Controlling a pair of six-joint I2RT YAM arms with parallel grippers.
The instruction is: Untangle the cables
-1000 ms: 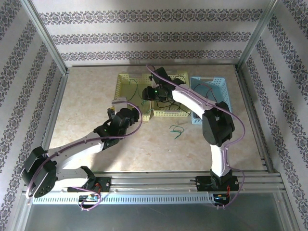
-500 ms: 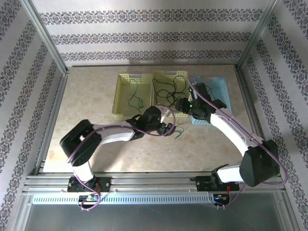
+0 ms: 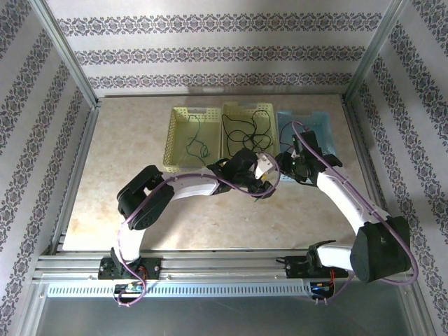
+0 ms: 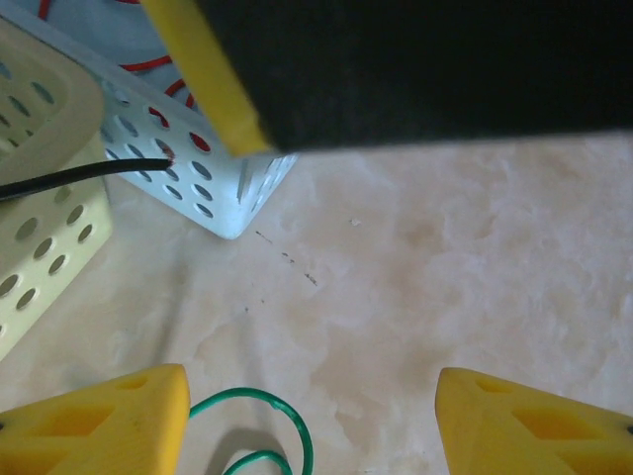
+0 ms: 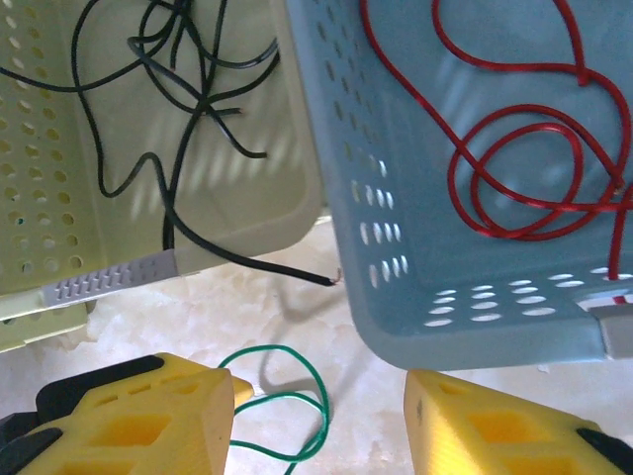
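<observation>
A loose green cable lies looped on the table in front of the baskets. My left gripper hangs open just above it, and the cable's loop curls beside the left finger. My right gripper is open and holds nothing, low over the same spot by the blue basket's near corner. Black cables lie in the middle yellow basket, with one end poking out over its rim. A red cable is coiled in the blue basket. In the top view both grippers meet at the baskets' front, left and right.
Three baskets stand in a row at the back. The left yellow basket holds another green cable. The black cables lie in the middle one and the blue basket stands on the right. Metal frame rails border the table.
My left arm has swung from the table's left to the centre, over the green cable. The right arm has come away from the middle yellow basket to the blue basket's near corner.
</observation>
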